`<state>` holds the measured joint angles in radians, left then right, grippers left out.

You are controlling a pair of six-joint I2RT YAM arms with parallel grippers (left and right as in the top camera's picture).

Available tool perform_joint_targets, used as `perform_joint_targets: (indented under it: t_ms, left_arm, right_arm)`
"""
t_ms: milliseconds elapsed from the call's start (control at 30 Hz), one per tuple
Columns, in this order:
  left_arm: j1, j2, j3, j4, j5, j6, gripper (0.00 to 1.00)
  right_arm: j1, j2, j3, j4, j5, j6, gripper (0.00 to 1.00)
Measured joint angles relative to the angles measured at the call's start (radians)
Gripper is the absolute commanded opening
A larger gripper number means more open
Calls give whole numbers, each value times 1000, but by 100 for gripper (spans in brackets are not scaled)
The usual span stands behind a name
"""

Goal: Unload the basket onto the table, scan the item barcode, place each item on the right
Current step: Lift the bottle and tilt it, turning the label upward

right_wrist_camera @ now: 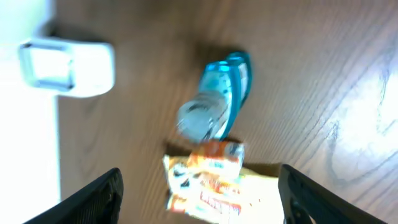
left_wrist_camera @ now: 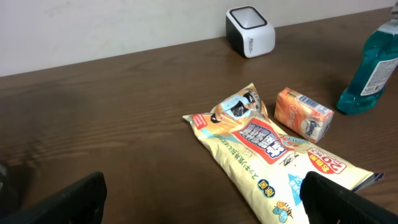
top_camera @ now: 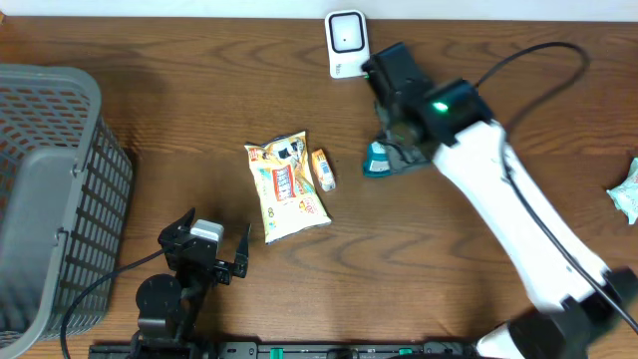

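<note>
A white barcode scanner [top_camera: 346, 42] stands at the back of the table. A teal bottle [top_camera: 376, 161] stands upright on the wood just in front of it, also in the right wrist view [right_wrist_camera: 217, 102]. My right gripper [top_camera: 401, 148] hovers above the bottle, and its jaws [right_wrist_camera: 199, 199] are open with nothing between them; the bottle is beyond the fingertips. A yellow snack bag [top_camera: 284, 187] lies flat mid-table with a small orange box [top_camera: 323, 170] at its right. My left gripper [top_camera: 210, 248] rests open near the front edge, short of the bag [left_wrist_camera: 273, 152].
A grey mesh basket [top_camera: 50, 199] fills the left side of the table. A pale green packet [top_camera: 628, 192] lies at the right edge. The right arm stretches diagonally from the front right corner to the scanner area.
</note>
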<state>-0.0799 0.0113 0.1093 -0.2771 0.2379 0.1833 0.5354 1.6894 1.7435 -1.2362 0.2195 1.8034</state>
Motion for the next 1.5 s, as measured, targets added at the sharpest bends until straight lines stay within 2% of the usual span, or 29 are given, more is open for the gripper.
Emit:
perform_joint_targets:
  t_ms: [133,233,400,467,500,600,667,800,967,1133,1200,1300,1500]
  left_arm:
    - [0,0,0,0,0,0,98]
    - [0,0,0,0,0,0,98]
    - [0,0,0,0,0,0,98]
    - [0,0,0,0,0,0,98]
    - [0,0,0,0,0,0,98]
    - [0,0,0,0,0,0,98]
    - [0,0,0,0,0,0,98]
    - [0,0,0,0,0,0,98]
    - [0,0,0,0,0,0,98]
    - [0,0,0,0,0,0,98]
    - [0,0,0,0,0,0,98]
    - [0,0,0,0,0,0,98]
    - [0,0,0,0,0,0,98]
  right_arm:
    - [0,-106,0,0,58,-219,72]
    - [0,-143,2,0,146,-461,71]
    - [-1,-112,2,26,197,-1059,79]
    - [-1,-84,2,21,152,-1268,77]
    - [-1,-64,2,10,112,-1392,99]
    - [-1,-2,2,-21,25,-1679,99]
    - [0,40,2,-28,4,-1812,97]
    - [0,96,2,-47,-6,-1973,92]
    - [-1,119,2,-41,-9,-2084,90]
    - [-3,119,2,-39,-19,-2205,93]
    - [-9,119,2,-30,-24,-2253,99]
    - [-37,120,2,-4,-50,-2319,99]
    - [-152,120,2,22,-240,-2442,99]
